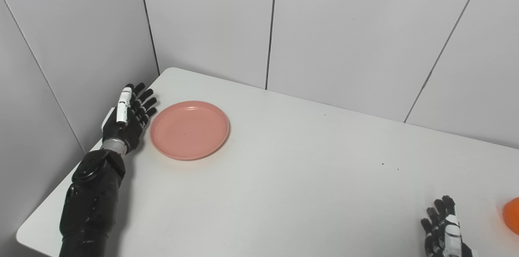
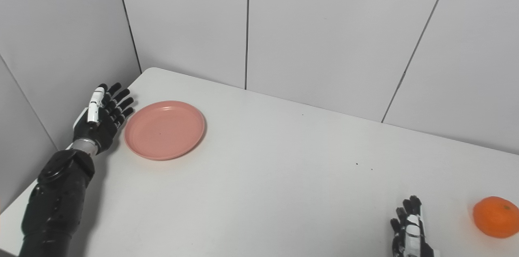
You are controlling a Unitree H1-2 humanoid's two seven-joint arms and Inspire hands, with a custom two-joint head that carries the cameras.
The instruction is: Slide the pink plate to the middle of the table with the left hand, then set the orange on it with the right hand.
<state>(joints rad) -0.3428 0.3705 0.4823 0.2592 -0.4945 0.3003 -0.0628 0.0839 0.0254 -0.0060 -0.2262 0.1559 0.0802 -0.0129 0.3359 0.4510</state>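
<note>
The pink plate (image 1: 189, 129) lies flat on the white table (image 1: 284, 176), toward its far left corner. My left hand (image 1: 129, 117) stands just left of the plate's rim, open, fingers stretched away from me; whether it touches the rim is unclear. The orange (image 2: 496, 217) rests at the table's near right, cut by the picture edge in the left eye view. My right hand (image 2: 410, 228) is low at the bottom edge, left of the orange and apart from it, open with fingers pointing up and holding nothing.
Grey panelled walls (image 1: 332, 26) close in the table behind and on the left, right beside my left hand. The table's rounded left edge (image 1: 24, 234) runs near my left forearm.
</note>
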